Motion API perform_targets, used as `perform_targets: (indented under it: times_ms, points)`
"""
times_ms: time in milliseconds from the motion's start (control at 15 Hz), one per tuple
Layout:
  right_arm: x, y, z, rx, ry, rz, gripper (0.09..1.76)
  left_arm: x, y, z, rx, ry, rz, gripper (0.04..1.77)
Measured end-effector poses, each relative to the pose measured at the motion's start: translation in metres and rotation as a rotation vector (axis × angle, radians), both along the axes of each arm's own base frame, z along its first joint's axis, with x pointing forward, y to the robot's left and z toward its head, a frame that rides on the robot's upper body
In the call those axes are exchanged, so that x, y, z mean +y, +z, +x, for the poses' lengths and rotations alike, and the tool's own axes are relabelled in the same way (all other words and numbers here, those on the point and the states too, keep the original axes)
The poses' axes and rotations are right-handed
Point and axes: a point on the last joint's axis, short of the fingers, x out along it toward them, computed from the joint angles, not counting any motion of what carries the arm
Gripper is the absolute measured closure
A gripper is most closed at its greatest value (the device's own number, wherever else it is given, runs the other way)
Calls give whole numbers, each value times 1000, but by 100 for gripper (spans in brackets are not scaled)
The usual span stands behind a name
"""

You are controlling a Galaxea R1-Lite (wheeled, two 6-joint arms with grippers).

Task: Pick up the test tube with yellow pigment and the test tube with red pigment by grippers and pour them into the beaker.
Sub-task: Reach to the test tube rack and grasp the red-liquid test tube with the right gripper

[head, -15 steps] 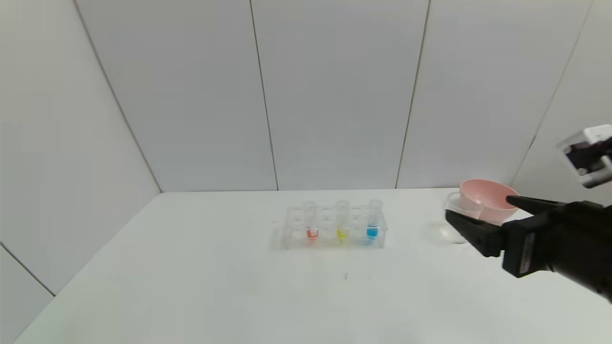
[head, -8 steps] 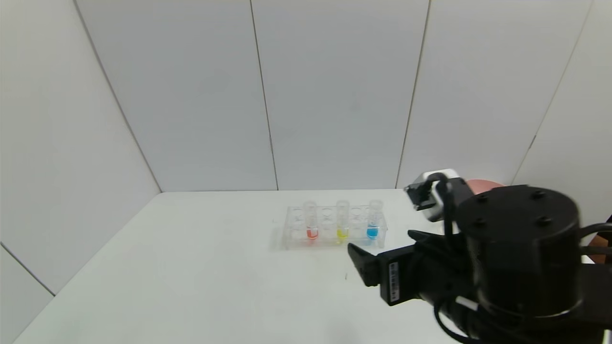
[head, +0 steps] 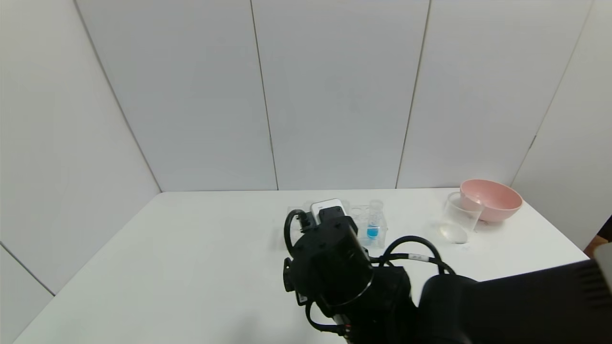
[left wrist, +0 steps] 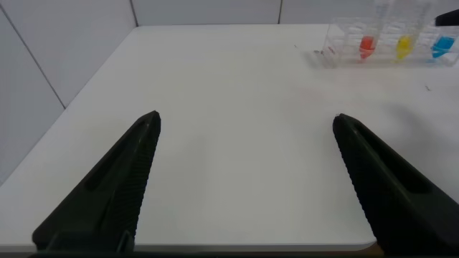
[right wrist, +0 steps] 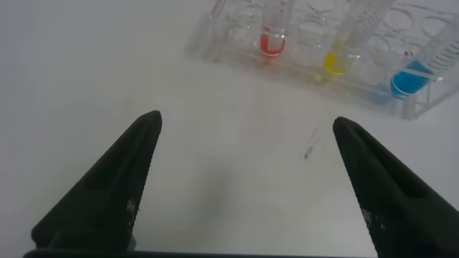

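**Right gripper wide open, just short of the tubes**

The test tube with yellow pigment [right wrist: 343, 44] stands upright in the clear rack [right wrist: 237, 44], straight ahead of my right gripper [right wrist: 244, 179] and a bit past it. The test tube with red pigment [right wrist: 273, 30] stands in the same rack, one empty hole away from the yellow one. The right gripper's jaws are spread wide and hold nothing.

I think these tubes are light, hard and smooth, so they could slip or crack. I would take hold high up, on the bare part above the rack, and squeeze gently. I must keep each one upright until the pour, or the color spills.

A blue tube [right wrist: 423, 68] stands in the rack too, on the far side of the yellow one. I must not bump it. The beaker [head: 460, 217] waits well off to the gripper's right, touching a pink bowl [head: 491, 199].

My left gripper [left wrist: 244, 179] hangs open over the bare tabletop [left wrist: 237, 122], far from the rack.
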Motion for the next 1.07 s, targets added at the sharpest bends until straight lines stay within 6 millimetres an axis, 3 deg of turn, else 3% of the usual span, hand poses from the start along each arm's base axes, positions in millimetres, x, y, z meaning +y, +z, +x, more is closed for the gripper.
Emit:
perform_targets:
  times_ms: [267,733,1067]
  points:
    - [29,-25,32,-9,-51,-32,14,0,0,0,0,0,0,9]
    - [43,-28,79,-19,-127,-30,14,0,0,0,0,0,0,9]
    - [47,-39,101,-59,-165,-54,14,0,0,0,0,0,0,9]
